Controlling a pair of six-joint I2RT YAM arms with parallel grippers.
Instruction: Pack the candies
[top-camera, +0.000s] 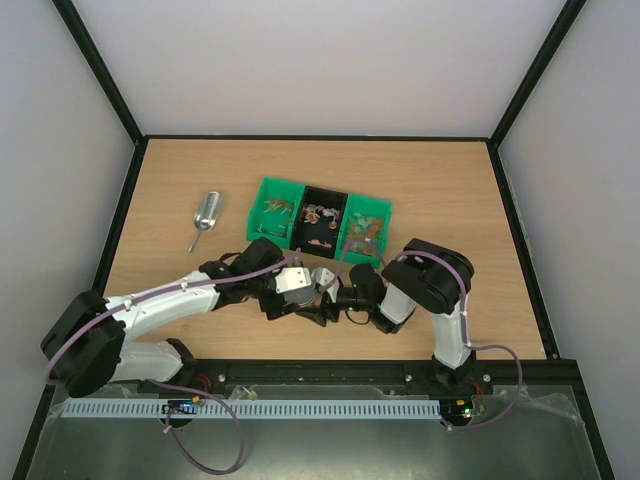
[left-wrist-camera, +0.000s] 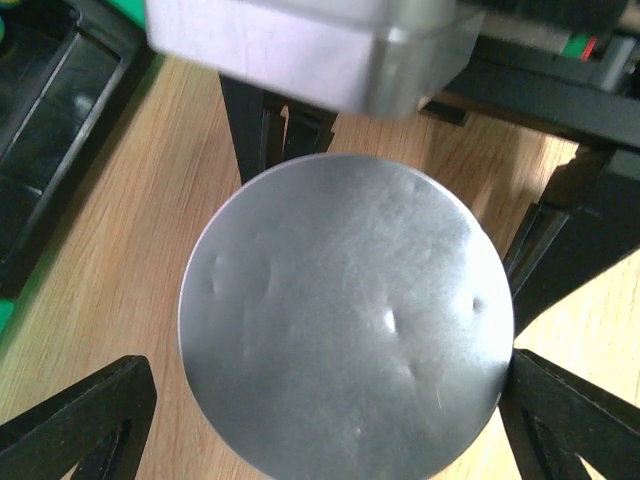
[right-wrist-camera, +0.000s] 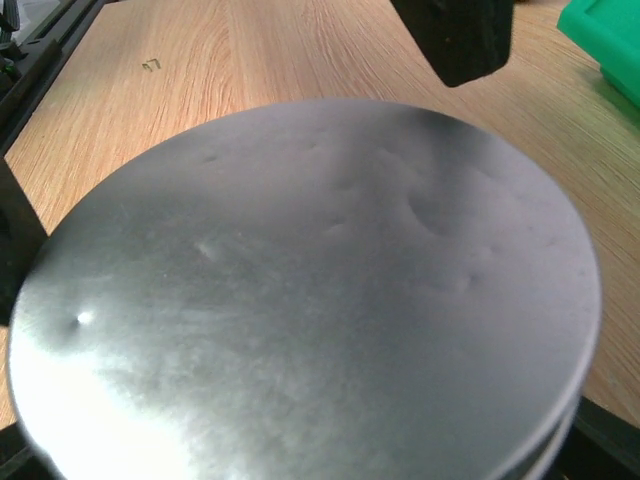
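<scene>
The candies lie in a row of three bins: a left green bin, a black middle bin and a right green bin. A clear jar with a round silver lid stands between my two grippers. In the left wrist view the lid fills the space between my left fingers. A sliver of table shows beside one finger, so my left gripper is open around the lid. In the right wrist view the lid hides my fingertips. My right gripper holds the jar from the side.
A metal scoop lies on the table left of the bins. The bin row stands just behind the jar. The black bin's edge shows in the left wrist view. Walls with black frame bars enclose the table.
</scene>
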